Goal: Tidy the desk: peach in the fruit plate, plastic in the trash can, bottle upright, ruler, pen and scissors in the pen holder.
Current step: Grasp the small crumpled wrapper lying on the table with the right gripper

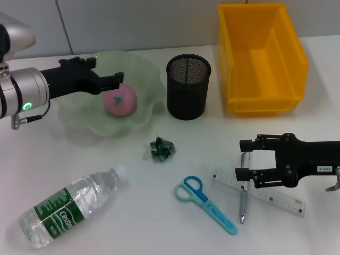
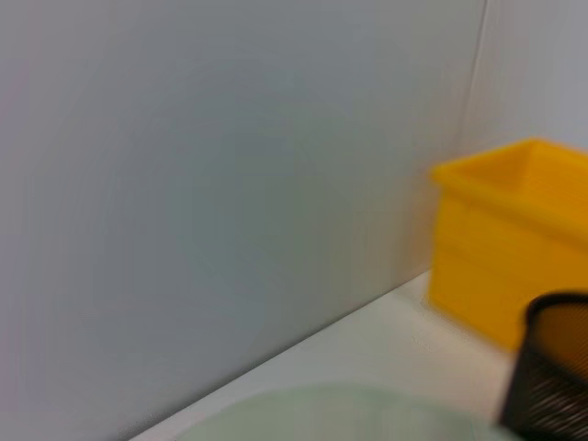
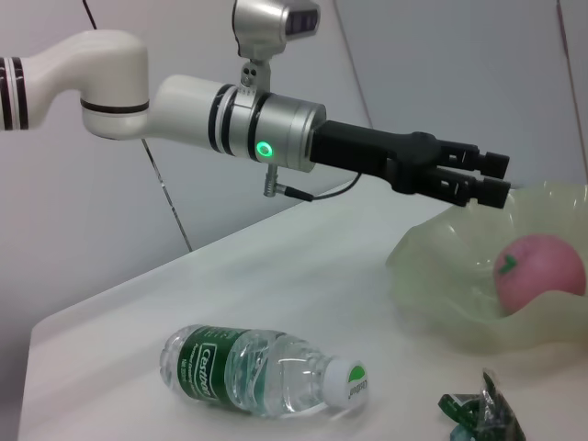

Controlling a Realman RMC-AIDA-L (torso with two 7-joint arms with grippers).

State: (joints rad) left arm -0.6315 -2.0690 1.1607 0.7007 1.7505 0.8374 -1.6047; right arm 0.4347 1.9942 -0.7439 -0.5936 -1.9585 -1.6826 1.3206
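The pink peach (image 1: 120,101) (image 3: 537,276) lies in the pale green fruit plate (image 1: 79,114) (image 3: 432,285). My left gripper (image 1: 109,70) (image 3: 491,176) hovers open just above it, not touching. A clear bottle (image 1: 69,207) (image 3: 257,372) lies on its side at the front left. Crumpled green plastic (image 1: 162,149) (image 3: 482,418) sits mid-table. My right gripper (image 1: 244,158) is open, its fingers well above the top of the grey pen (image 1: 244,199), which lies across the ruler (image 1: 268,192). Blue scissors (image 1: 204,204) lie beside them.
The black mesh pen holder (image 1: 188,85) (image 2: 551,367) stands right of the plate. A yellow bin (image 1: 260,58) (image 2: 505,266), the trash can, sits at the back right against the wall. The table's front edge is close to the bottle and scissors.
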